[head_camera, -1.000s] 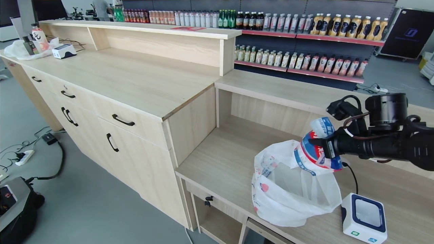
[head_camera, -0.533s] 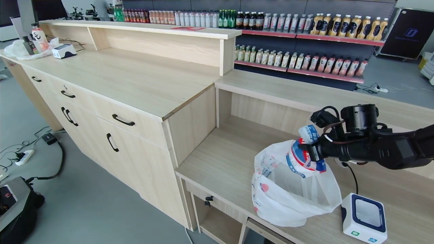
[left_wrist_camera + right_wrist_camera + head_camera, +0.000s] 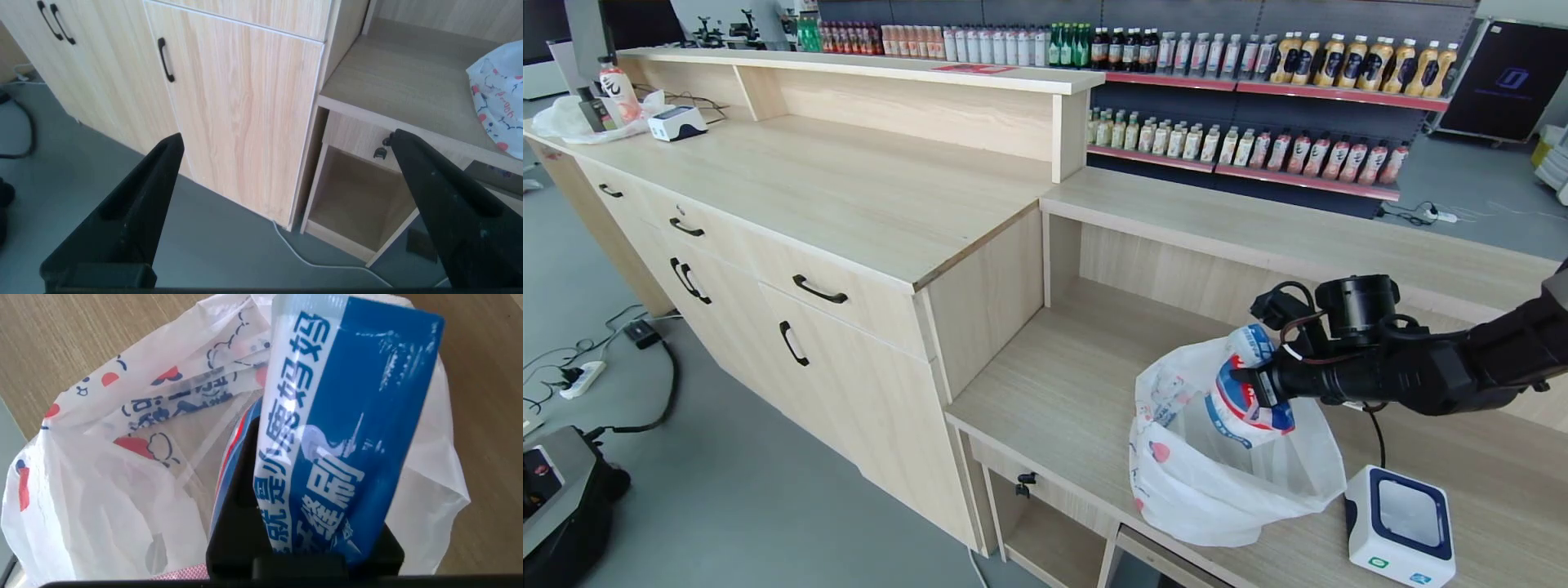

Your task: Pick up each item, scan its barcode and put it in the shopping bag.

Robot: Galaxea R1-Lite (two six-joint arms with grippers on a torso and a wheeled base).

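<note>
My right gripper (image 3: 1260, 382) is shut on a blue, red and white packet (image 3: 1248, 385), holding it at the mouth of the white plastic shopping bag (image 3: 1201, 482) on the low counter. The packet's lower end dips into the bag's opening. In the right wrist view the blue packet (image 3: 343, 433) stands between the fingers, with the open bag (image 3: 122, 474) behind it. A white and blue barcode scanner (image 3: 1401, 523) sits to the right of the bag. My left gripper (image 3: 286, 139) hangs open over the floor beside the cabinet, holding nothing.
The low counter (image 3: 1062, 384) has bare room left of the bag, bounded by the taller counter's side wall (image 3: 988, 302). A drawer knob (image 3: 1025, 482) sits under the counter's front edge. Drink shelves (image 3: 1241, 98) stand behind. Cables lie on the floor at left.
My right gripper has come down and to the left with the packet, from above the bag's rim to its mouth. The bag and scanner have stayed put.
</note>
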